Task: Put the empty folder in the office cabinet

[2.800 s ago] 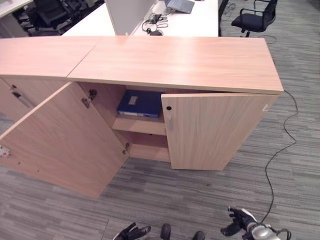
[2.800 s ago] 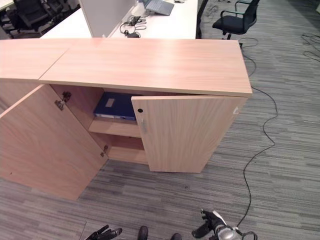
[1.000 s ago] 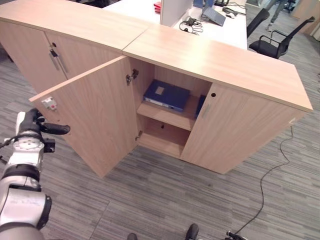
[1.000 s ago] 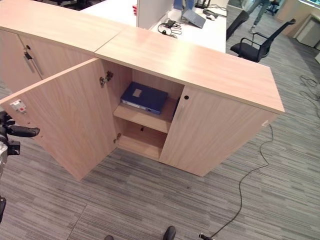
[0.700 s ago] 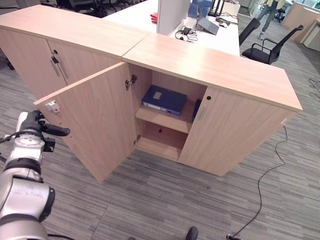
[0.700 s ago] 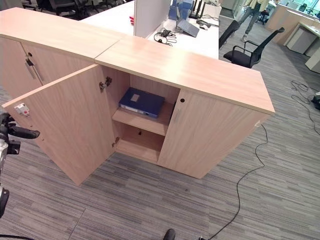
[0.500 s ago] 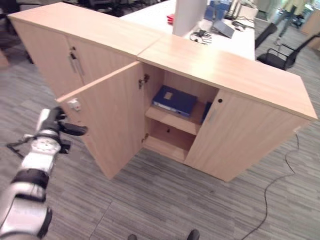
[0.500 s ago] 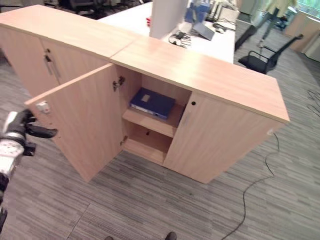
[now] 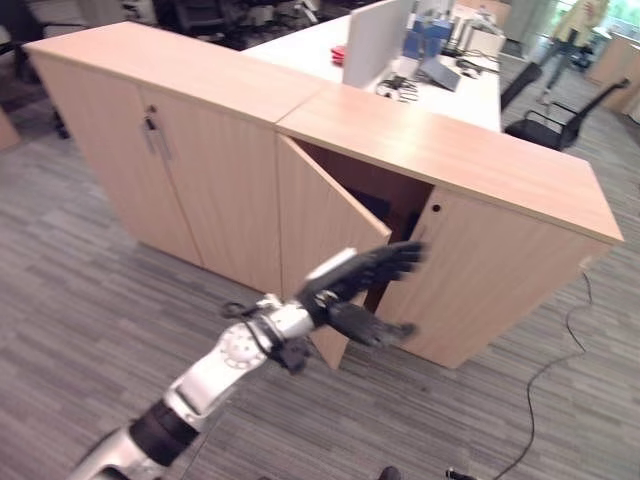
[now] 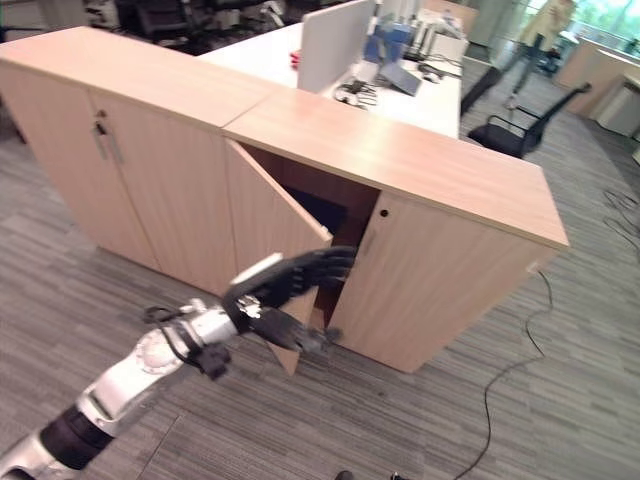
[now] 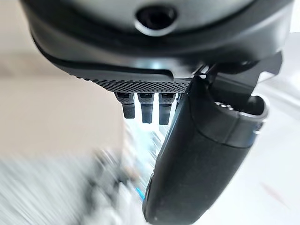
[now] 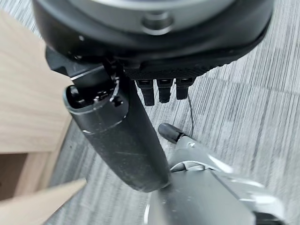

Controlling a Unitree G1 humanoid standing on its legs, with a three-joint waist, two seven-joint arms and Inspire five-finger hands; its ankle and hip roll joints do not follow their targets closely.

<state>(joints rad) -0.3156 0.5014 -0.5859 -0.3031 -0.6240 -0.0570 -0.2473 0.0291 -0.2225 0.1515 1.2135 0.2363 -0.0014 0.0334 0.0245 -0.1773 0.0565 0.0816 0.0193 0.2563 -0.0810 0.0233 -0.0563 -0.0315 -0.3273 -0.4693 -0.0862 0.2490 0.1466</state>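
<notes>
The light wooden office cabinet [image 9: 455, 160] stands on the carpet. Its left door [image 9: 320, 225] is swung partway towards closing, and its right door [image 9: 490, 280] is closed. My left hand [image 9: 365, 275] reaches in from the lower left. It is open, its straight fingers [image 10: 310, 268] lie against the free edge of the left door, and its thumb [image 11: 201, 154] is spread below. A narrow dark gap [image 10: 320, 208] shows behind the door, and the blue folder inside is partly visible there. My right hand [image 12: 122, 140] hangs low over the carpet with relaxed fingers, holding nothing.
A second closed cabinet [image 9: 170, 150] adjoins on the left. Behind are a white desk with a laptop [image 9: 445, 72], a partition, and a black office chair [image 9: 565, 100]. A person [image 9: 580, 20] walks at the far back. Grey carpet [image 9: 90, 300] lies in front.
The camera has shifted. My left arm swung from beside the wide-open door to its edge, and the door has moved to about half closed, partly hiding the blue folder on the shelf.
</notes>
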